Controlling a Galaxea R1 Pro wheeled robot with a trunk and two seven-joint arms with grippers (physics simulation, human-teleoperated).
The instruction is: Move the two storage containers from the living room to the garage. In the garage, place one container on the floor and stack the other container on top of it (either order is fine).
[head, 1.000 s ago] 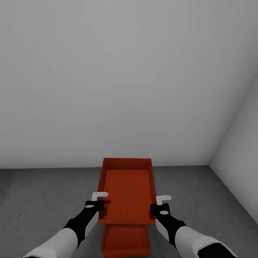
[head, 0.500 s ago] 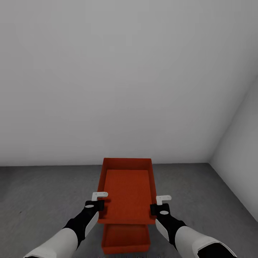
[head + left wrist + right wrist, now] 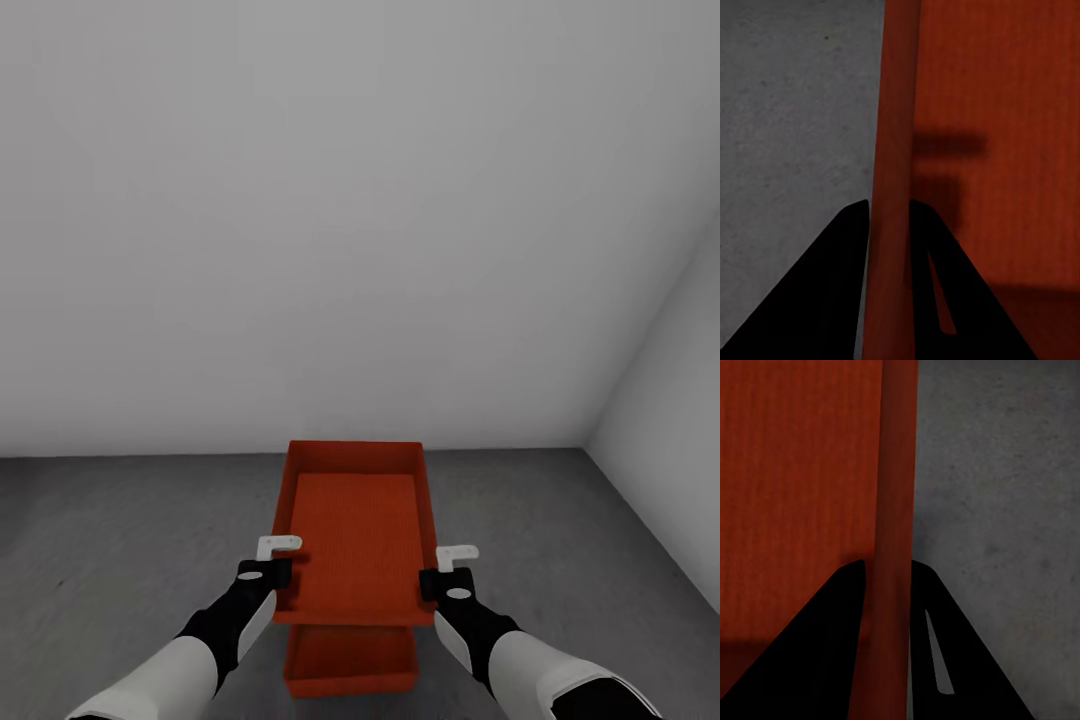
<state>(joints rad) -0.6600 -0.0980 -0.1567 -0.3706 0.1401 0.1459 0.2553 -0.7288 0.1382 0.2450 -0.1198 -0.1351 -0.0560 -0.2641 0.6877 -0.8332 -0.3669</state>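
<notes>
I hold one orange-red storage container (image 3: 355,530) level in the air by its two long walls. My left gripper (image 3: 277,560) is shut on its left wall (image 3: 894,112), and my right gripper (image 3: 446,568) is shut on its right wall (image 3: 897,457). In each wrist view the two dark fingers pinch the thin rim, at the left gripper (image 3: 889,204) and the right gripper (image 3: 889,564). The other storage container (image 3: 350,662) sits on the dark grey garage floor (image 3: 120,560) directly below the held one, mostly hidden by it.
A plain white-grey wall (image 3: 300,250) stands just ahead, and a second wall (image 3: 680,450) closes the corner on the right. Speckled concrete floor (image 3: 795,112) (image 3: 997,495) lies on both sides of the containers.
The whole view has shifted: the wall-floor line sits higher and the lower container's near edge has moved up in the picture. The held container and both grippers keep their places in the view.
</notes>
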